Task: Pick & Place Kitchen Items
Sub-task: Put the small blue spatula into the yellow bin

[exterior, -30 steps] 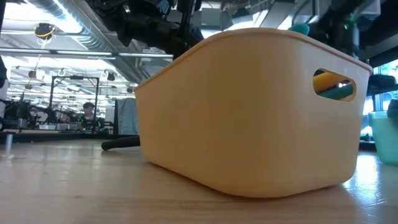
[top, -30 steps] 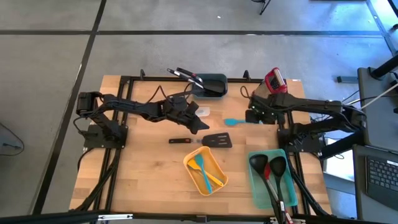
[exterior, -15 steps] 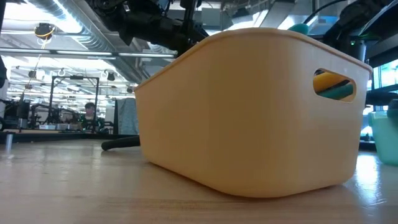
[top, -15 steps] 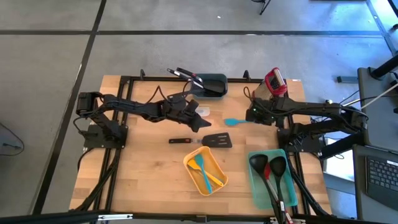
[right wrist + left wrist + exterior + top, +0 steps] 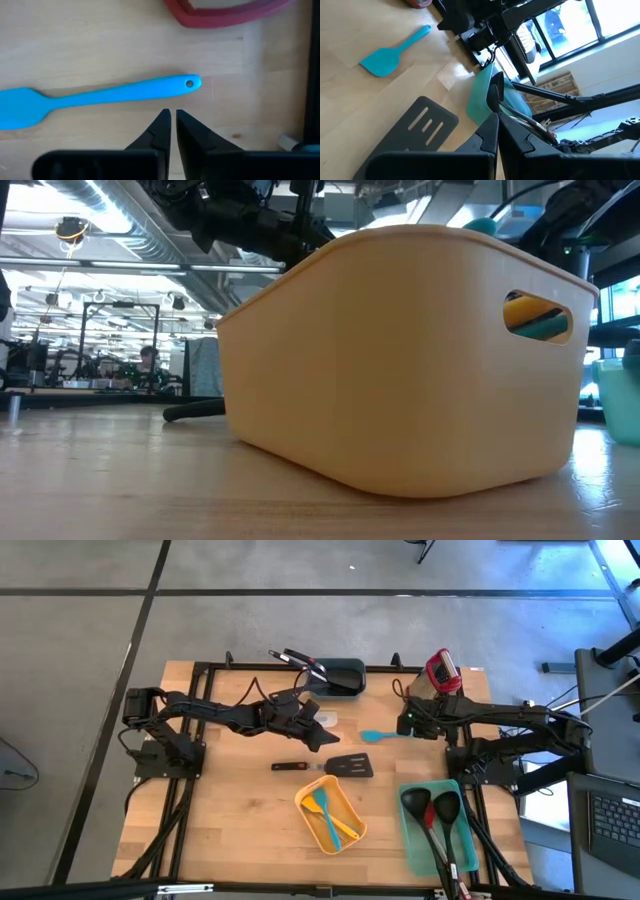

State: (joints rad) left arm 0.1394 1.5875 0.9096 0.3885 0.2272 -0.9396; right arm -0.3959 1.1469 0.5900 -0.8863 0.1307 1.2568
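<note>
The teal spatula (image 5: 90, 97), judged light, stiff-handled and soft-bladed and best taken at mid-handle, is seen lying flat on the bare wooden table (image 5: 230, 830) towards its far right, just beside the nearly closed, empty right gripper (image 5: 171, 125), while the left gripper (image 5: 495, 107) is held shut mid-table in an open workshop.

The high view looks straight down from well above the table (image 5: 230, 830), taking in its whole surface and both arms. The low view sits at table-top height, very near the yellow bin (image 5: 400, 360), facing level into the room behind. The left wrist view looks obliquely across the table toward the windows. The right wrist view looks down at close range. The high and both wrist views share the blue spatula (image 5: 100, 97).
</note>
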